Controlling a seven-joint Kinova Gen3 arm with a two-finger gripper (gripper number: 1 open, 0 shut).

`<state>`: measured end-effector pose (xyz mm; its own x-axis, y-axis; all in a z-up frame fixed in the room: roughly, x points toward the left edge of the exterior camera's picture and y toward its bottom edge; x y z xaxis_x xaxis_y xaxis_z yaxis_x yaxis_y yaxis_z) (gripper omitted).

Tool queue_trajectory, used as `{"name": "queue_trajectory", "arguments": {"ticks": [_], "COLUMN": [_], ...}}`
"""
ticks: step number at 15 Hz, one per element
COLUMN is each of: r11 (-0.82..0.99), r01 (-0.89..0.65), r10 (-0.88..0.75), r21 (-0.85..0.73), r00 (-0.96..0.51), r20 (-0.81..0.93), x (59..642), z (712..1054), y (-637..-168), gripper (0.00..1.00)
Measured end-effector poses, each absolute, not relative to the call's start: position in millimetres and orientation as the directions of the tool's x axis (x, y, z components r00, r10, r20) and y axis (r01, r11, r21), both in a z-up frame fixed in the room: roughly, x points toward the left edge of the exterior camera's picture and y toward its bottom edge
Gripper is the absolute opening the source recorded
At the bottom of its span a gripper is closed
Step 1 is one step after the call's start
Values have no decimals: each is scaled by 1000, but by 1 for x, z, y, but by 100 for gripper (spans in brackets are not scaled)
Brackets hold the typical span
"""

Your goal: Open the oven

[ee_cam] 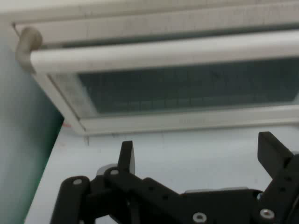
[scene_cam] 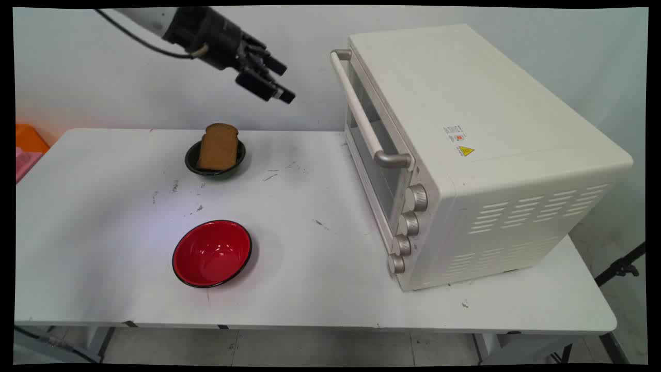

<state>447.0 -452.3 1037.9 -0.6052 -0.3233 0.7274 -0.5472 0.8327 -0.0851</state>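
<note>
Pincer [scene_cam: 276, 82] faces oven door handle [ee_cam: 163, 51].
We see its fingers spread apart, holding nothing, raised well above bread [scene_cam: 219, 147] in its dark bowl [scene_cam: 192, 161].

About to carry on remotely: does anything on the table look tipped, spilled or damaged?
Nothing serious. The bread slice stands propped on edge in the small dark bowl, overhanging its rim. The table has scattered dark scuffs. The oven door is closed.

toaster oven [scene_cam: 480, 155], bread bowl [scene_cam: 215, 157], red bowl [scene_cam: 212, 253]
</note>
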Motion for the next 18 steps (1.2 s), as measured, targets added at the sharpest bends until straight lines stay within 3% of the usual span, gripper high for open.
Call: {"name": "queue_trajectory", "arguments": {"ticks": [5, 6, 18], "r11": [827, 825, 815], "r01": [-556, -559, -571], "r10": [-317, -316, -306], "r21": [-83, -83, -94], "r00": [-583, -578, -563], "r20": [748, 753, 768], "x": [419, 412, 357], "z": [1052, 1055, 1051], "y": [-462, -464, -491], "gripper": [100, 0, 0]}}
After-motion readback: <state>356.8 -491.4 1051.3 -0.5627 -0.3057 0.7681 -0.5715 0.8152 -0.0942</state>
